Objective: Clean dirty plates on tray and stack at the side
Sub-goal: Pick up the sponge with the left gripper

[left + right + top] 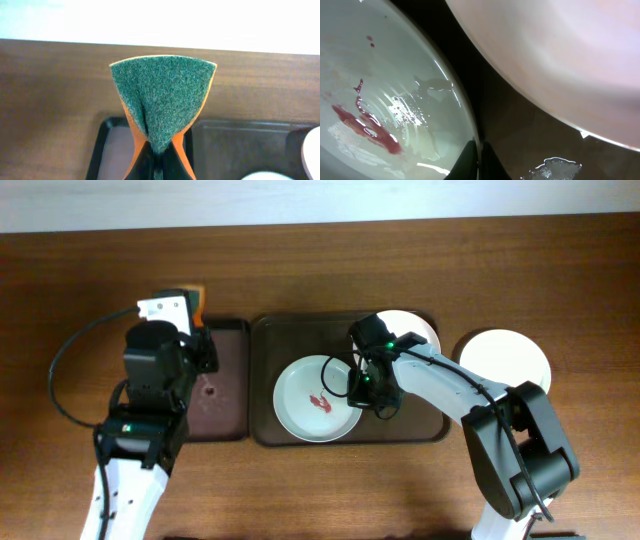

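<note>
- While nipping smeared plate (318,400) by its 3 o'clock rim with right gripper (479,162): steadying for wiping.
- Next: bringing sponge (162,95), pinched in left gripper (159,162), onto smear (367,125).

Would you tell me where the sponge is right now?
Overhead view, left side: the sponge is pinched in the left gripper, by the small tray's far end.

- We see a sponge (162,100), its green scouring face toward us, orange beneath, folded narrow at the bottom.
- We see a small dark tray (228,395) near it.
</note>
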You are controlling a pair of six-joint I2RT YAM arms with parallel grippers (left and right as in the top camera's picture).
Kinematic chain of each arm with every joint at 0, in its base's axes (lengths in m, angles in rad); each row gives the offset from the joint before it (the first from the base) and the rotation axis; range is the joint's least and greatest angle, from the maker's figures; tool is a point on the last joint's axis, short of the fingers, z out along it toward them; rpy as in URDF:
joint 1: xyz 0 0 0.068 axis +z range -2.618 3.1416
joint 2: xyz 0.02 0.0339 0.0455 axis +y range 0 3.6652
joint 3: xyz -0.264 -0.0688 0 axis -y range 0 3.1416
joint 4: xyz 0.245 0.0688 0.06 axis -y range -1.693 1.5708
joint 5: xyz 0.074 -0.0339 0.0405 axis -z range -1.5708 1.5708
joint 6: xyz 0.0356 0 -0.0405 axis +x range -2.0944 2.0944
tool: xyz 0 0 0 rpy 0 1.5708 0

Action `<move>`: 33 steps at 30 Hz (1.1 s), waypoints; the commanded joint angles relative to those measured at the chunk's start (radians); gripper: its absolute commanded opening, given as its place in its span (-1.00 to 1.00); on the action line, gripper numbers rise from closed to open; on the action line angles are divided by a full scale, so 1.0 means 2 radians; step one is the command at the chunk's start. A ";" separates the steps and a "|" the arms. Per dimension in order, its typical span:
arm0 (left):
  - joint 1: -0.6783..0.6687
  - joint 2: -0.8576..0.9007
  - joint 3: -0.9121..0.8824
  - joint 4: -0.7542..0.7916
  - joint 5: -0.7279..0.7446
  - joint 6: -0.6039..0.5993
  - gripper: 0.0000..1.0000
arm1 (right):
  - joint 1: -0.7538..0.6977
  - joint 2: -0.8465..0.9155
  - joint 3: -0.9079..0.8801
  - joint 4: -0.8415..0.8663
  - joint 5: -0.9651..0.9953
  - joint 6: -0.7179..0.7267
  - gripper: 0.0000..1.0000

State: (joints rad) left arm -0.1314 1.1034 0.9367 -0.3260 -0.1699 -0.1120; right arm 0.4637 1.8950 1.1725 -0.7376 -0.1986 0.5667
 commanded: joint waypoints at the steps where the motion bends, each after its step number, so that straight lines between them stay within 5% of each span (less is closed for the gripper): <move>1: 0.002 0.017 0.000 0.038 -0.005 0.011 -1.00 | -0.003 -0.005 -0.006 -0.005 0.027 -0.006 -0.92; 6: 0.002 0.018 0.000 0.031 -0.003 -0.152 -1.00 | -0.003 -0.005 -0.006 -0.005 0.027 -0.006 -0.92; 11: 0.002 0.018 0.000 0.020 -0.001 -0.227 -1.00 | -0.003 -0.005 -0.006 -0.005 0.027 -0.006 -0.92; 33: 0.002 0.023 0.000 -0.007 -0.009 -0.228 -1.00 | -0.003 -0.005 -0.006 -0.005 0.027 -0.006 -0.92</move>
State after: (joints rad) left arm -0.1314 1.1431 0.9348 -0.3187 -0.1696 -0.5621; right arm 0.4637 1.8950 1.1725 -0.7376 -0.1986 0.5655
